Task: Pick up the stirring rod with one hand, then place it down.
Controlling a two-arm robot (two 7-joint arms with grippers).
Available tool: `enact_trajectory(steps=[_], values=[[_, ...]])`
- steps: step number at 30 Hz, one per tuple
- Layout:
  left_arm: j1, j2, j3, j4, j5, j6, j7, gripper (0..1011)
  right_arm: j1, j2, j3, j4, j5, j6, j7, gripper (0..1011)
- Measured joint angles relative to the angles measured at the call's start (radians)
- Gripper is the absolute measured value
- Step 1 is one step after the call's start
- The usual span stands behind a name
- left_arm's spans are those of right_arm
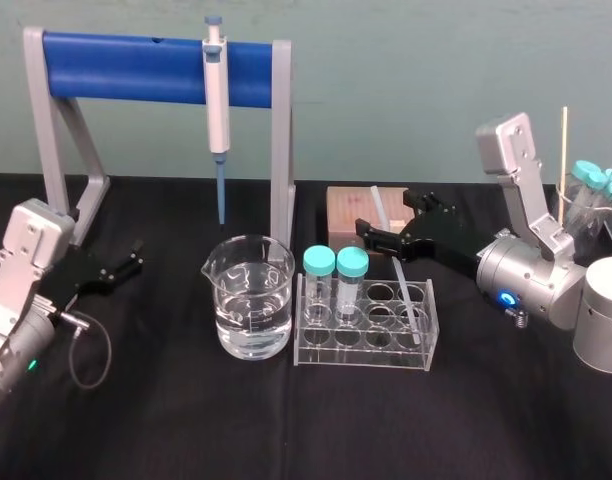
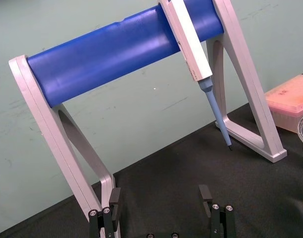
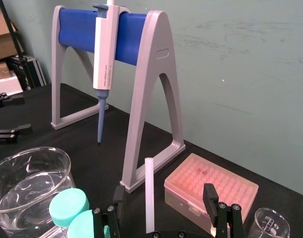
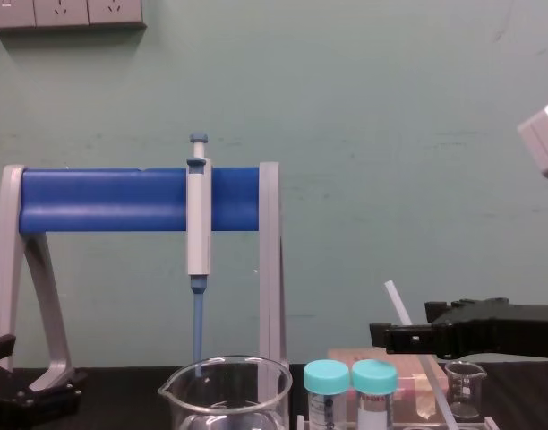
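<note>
Nearest the robot on the black table, a glass beaker of clear liquid stands at 6 o'clock. A clear tube rack holding two teal-capped tubes sits at the beaker's 3 o'clock. The stirring rod stands tilted in the rack, its foot in a well at the right-hand end and its upper end leaning toward 11 o'clock. The right gripper reaches in from 3 o'clock just above the rack with its jaws spread wide. The rod's upper part rises between them, off-centre and closer to one finger; it appears clear of both, though contact is hard to judge. At 9 o'clock the left gripper hangs low over the table beside the grey stand, jaws spread and gripping nothing. Farther back, a pink tip box lies at the rack's 12 o'clock. A pipette hangs from the stand's blue bar, tip pointing down behind the beaker.
</note>
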Motion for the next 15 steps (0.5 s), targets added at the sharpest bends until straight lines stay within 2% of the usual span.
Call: enact_trajectory(steps=[11,15], values=[[0.0,0.0,0.0,0.0,0.0,0.0,0.0,1000,0.0,0.001,0.0,0.0,0.002,-0.001,0.0,994],[0.0,0.0,0.0,0.0,0.0,0.0,0.0,1000,-0.001,0.001,0.001,-0.001,0.003,-0.001,0.0,908]])
